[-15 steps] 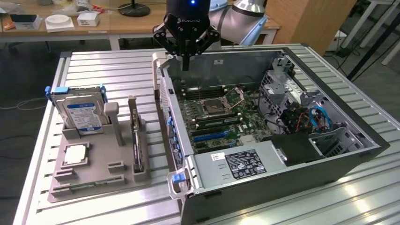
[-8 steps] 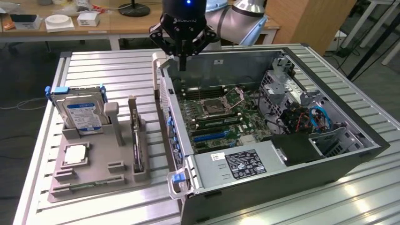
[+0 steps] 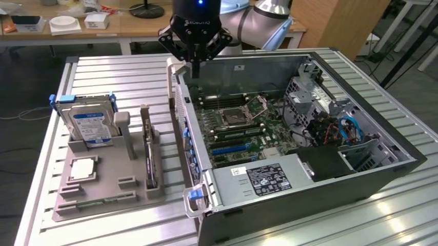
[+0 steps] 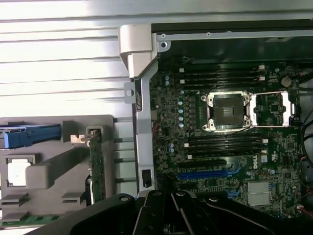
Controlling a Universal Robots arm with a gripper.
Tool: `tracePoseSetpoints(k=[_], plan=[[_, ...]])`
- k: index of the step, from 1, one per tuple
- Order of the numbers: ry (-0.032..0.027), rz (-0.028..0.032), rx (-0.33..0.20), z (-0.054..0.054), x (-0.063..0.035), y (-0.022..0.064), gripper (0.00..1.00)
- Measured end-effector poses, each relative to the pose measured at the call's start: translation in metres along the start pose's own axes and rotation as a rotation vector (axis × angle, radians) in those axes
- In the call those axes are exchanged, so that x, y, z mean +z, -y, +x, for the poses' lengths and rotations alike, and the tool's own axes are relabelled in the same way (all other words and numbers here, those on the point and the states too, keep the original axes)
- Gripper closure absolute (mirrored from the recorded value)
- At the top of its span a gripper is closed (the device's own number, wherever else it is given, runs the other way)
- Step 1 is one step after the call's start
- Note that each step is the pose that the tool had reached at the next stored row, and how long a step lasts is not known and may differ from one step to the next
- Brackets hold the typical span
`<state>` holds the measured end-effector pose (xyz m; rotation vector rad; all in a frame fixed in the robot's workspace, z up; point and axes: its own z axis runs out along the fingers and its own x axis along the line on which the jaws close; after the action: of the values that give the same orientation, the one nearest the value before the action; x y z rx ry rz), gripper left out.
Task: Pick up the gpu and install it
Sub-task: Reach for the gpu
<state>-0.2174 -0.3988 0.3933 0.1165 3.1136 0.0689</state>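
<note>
Gripper (image 3: 195,69) hung with its jaws drawn fully together, nothing between them. It sat above the far edge of the open computer case (image 3: 383,190), just beside a pale latch piece (image 3: 174,69) on the case's side rail.

Under it in the wrist view: motherboard (image 4: 195,122) exposed, empty processor socket (image 4: 230,111) between rows of memory slots, a blue expansion slot (image 4: 205,174) with nothing in it.

The gpu (image 3: 148,161) was well apart from the gripper, to the exterior view's left of the case. It stood on edge in a slot of the grey holder (image 3: 102,197), untouched, dark card with its tall bracket at the far end. From the wrist camera its thin edge (image 4: 96,166) ran alongside the case rail.

On the same holder: hard drive (image 3: 89,123) with blue label standing upright, a square processor chip (image 3: 82,169) lying flat, a narrow green memory stick (image 3: 89,205) along the near edge.

All rested on a slatted metal table (image 3: 123,72).
</note>
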Motion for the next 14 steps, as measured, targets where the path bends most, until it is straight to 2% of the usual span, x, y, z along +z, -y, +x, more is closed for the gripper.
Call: tracePoseSetpoints(k=[14], plan=[[0.0,0.0001,0.0,0.014,-0.0004,0.0011,0.89]])
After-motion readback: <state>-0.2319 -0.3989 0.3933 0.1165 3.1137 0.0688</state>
